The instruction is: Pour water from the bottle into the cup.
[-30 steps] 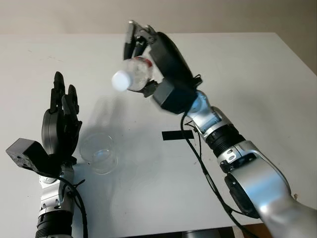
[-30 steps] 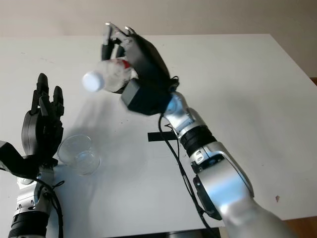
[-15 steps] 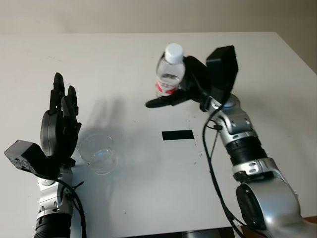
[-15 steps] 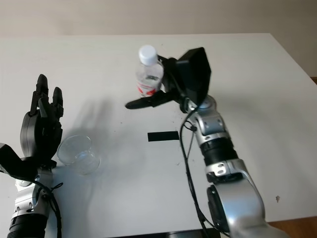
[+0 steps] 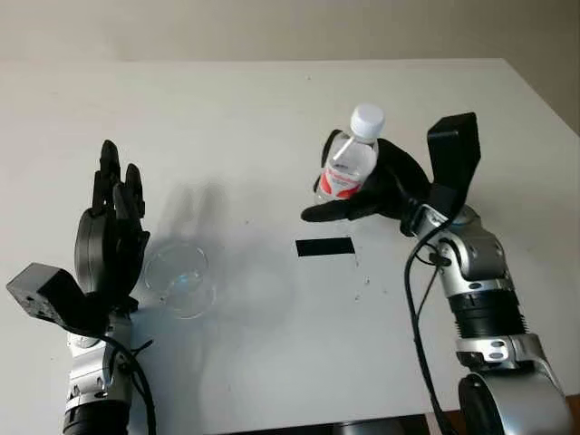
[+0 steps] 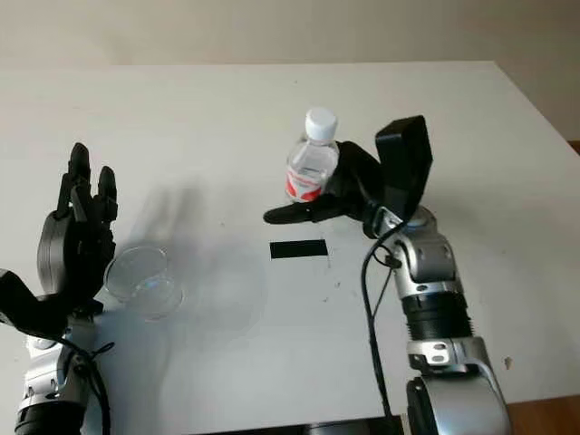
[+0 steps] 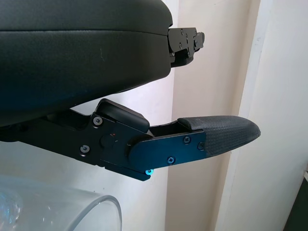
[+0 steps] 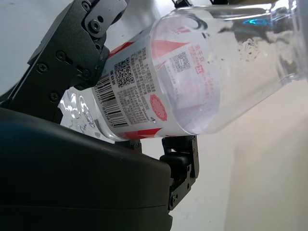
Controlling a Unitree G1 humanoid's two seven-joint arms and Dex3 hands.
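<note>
Nearest, at the bottom left, the left hand point(image 5: 111, 237) stands upright just beside the cup point(image 5: 179, 279), holding nothing, fingers extended. The cup is clear plastic and sits on the white table point(image 5: 227, 109) (its rim also shows at the edge of the left wrist view). Farther in and to the right, the right hand point(image 5: 376, 190) is wrapped around the bottle point(image 5: 348, 167), which is nearly upright, white cap on top, red-and-white label facing the camera. One finger pokes out leftward under the bottle. A black strip of tape point(image 5: 324, 246) lies on the table between cup and bottle, just below the right hand. A pale wall runs behind the table's far edge. Half a second ago the bottle was farther left; a second ago it was tipped, cap toward the cup.
</note>
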